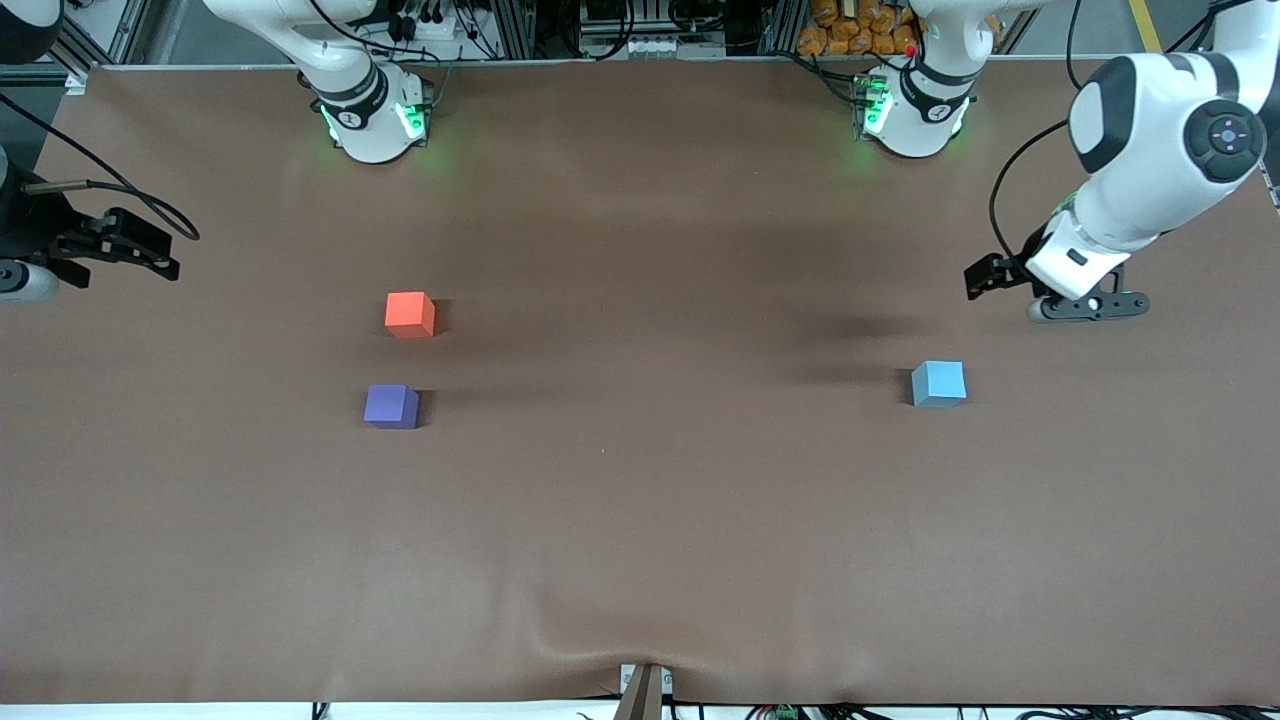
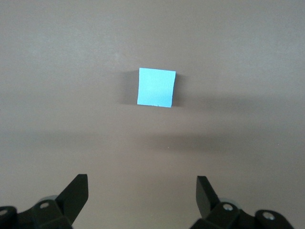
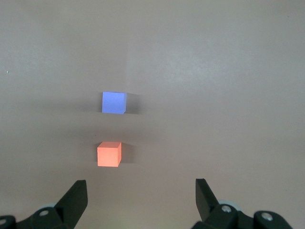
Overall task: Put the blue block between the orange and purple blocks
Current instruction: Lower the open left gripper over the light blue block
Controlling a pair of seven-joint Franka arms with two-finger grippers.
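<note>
Step in hand, as I judge it: acquire the small sky-blue matte cube [image 1: 938,384]. I should centre my left gripper [image 2: 142,193] over it, align the spread fingers with two parallel faces, then descend squarely. The cube rests on the brown table [image 1: 640,520] toward my left arm's end, ahead of that empty gripper. My right gripper [image 3: 141,195], also open and empty, waits near the orange-red matte cube [image 1: 410,314] and violet-purple matte cube [image 1: 391,406].
</note>
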